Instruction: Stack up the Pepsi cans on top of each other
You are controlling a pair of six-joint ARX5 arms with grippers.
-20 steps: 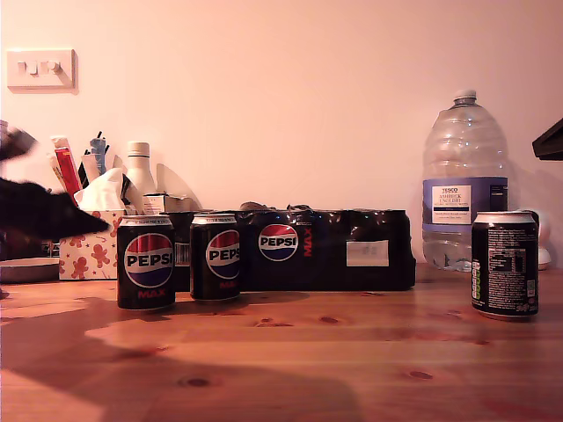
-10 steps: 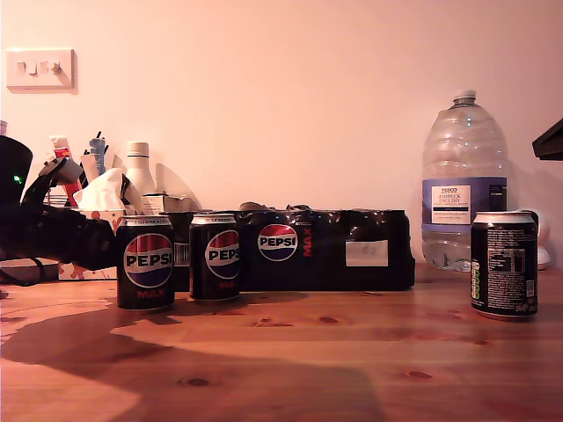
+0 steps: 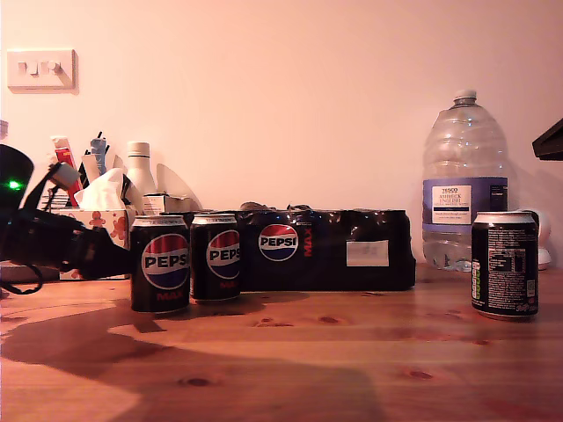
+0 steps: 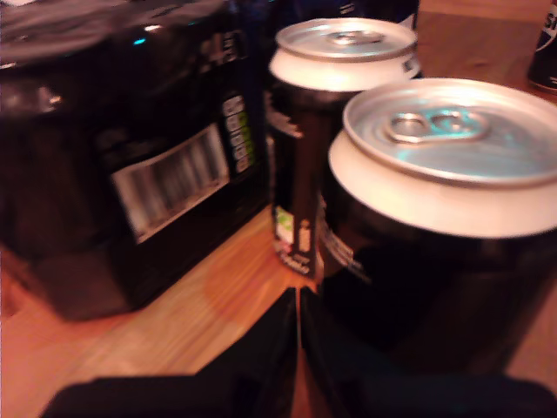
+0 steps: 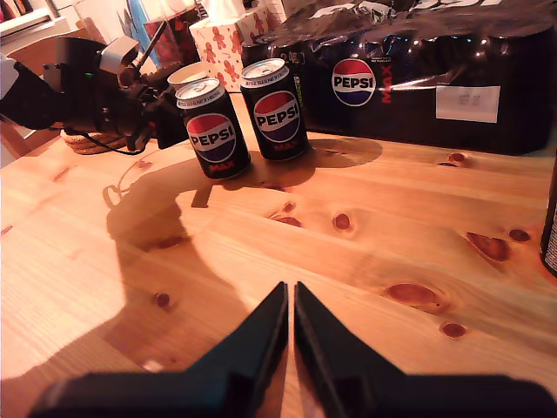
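**Closed fingers pressed against the nearest can: risk of pushing, not gripping**

The first gripper (image 4: 298,348) had its fingers clenched together, with nothing between them. The nearest Pepsi Max can (image 3: 160,264) stood just beyond the fingertips, touching or almost touching them, so it was beside the fingers and not between them. The second can (image 3: 215,256) stood just behind it, farther from the fingertips, and the two looked very near or in contact. The shrink-wrapped Pepsi Max multipack (image 3: 325,250) was just behind both.

The likely danger was that a closed gripper moving forward would shove the nearest can into the second can, or tip it over, because the jaws had no opening to take it. The multipack left little room for the cans to slide.

The second gripper (image 5: 291,335) was also clenched and empty, above the bare wooden table (image 3: 352,352), well apart from every can. The third can (image 3: 505,263) stood alone, far from both grippers' fingers.

Readable writing: "PEPSI" and "MAX" on the two front cans and on the multipack; "TESCO" on the blue label of the water bottle (image 3: 464,180). The third can showed white small print that could not be read.
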